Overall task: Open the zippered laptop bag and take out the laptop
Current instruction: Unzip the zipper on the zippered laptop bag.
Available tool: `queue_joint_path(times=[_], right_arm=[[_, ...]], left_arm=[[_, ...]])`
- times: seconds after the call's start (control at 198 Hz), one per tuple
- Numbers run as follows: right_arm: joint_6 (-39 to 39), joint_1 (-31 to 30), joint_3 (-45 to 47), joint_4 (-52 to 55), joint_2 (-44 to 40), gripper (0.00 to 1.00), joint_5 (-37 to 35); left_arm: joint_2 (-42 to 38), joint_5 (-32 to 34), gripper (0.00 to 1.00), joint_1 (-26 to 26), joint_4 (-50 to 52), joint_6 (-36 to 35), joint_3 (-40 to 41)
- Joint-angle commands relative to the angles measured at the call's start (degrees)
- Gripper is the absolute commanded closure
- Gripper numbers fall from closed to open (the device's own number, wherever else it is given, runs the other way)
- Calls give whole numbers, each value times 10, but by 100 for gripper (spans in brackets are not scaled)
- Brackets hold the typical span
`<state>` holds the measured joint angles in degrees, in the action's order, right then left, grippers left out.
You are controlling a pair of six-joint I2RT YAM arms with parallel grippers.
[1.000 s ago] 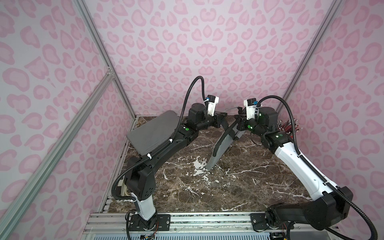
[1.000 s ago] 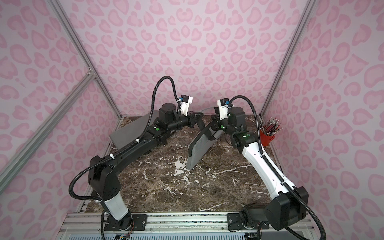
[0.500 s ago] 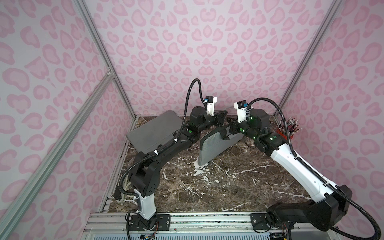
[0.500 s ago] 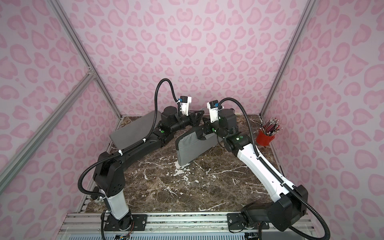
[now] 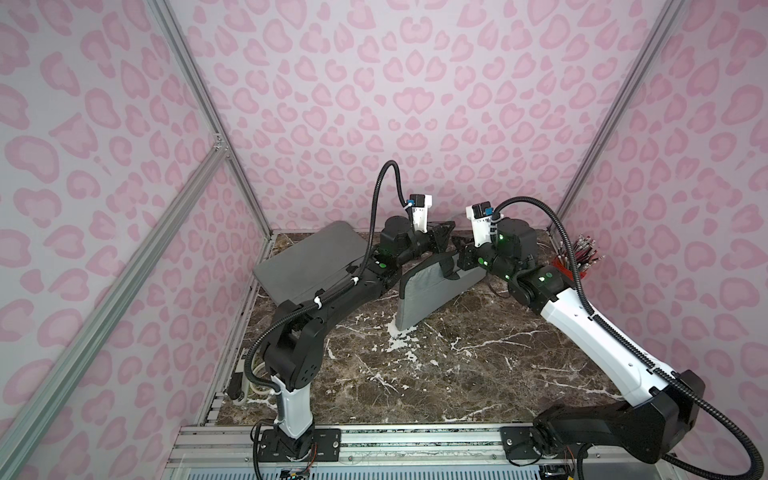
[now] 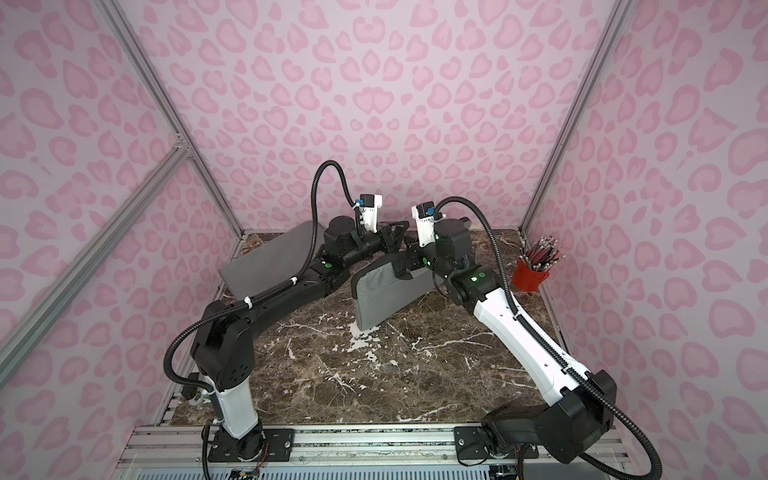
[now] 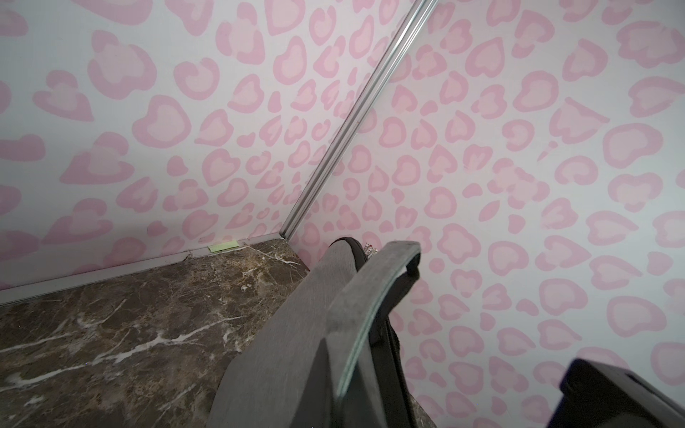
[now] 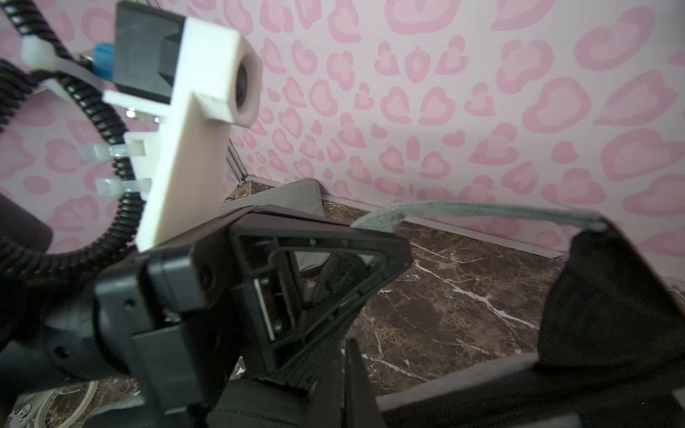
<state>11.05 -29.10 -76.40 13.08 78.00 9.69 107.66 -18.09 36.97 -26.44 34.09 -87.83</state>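
The grey laptop bag [image 5: 432, 291] [image 6: 386, 295] hangs tilted at the middle back, its lower corner down at the marble table [image 5: 457, 374]. My left gripper [image 5: 442, 239] [image 6: 395, 237] [image 7: 344, 407] is shut on the bag's grey handle [image 7: 370, 296]. My right gripper [image 5: 459, 253] [image 6: 409, 259] [image 8: 343, 378] faces it, shut on the bag's black strap [image 8: 326, 281]. A flat grey slab that looks like the laptop [image 5: 307, 257] [image 6: 270, 257] [image 8: 293, 196] lies at the back left, outside the bag.
A red cup of pencils [image 5: 575, 266] [image 6: 534, 276] stands at the back right corner, close behind the right arm. Pink patterned walls close in the back and both sides. The left arm reaches over the slab's near edge.
The right gripper has moved left and closer to the left one with the bag. The bag has swung from nearly edge-on to showing its broad face. Both grips have stayed shut.
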Motion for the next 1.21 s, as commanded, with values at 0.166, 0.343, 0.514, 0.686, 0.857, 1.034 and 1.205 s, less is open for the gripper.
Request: queue_joint_path(times=[0.166, 0.343, 0.514, 0.686, 0.857, 1.034, 1.205], right_arm=[[6, -39, -11, -36, 20, 100, 20], [0, -56, -11, -50, 29, 100, 31], [-10, -81, -36, -59, 38, 100, 39], [-27, -108, -48, -60, 47, 100, 36], [-28, -113, -41, -61, 42, 100, 16], [-23, -110, -21, -72, 15, 100, -17], [-15, -101, 20, -75, -6, 100, -24]], left_arm=[[18, 32, 99, -9, -90, 78, 10], [23, 29, 99, -12, -114, 117, 10], [19, 28, 99, -13, -116, 134, 4], [18, 25, 99, -13, -100, 131, -8], [4, 25, 99, -15, -84, 115, -9], [-11, 38, 99, -28, -74, 114, -1], [-15, 41, 99, -43, -62, 146, -3]])
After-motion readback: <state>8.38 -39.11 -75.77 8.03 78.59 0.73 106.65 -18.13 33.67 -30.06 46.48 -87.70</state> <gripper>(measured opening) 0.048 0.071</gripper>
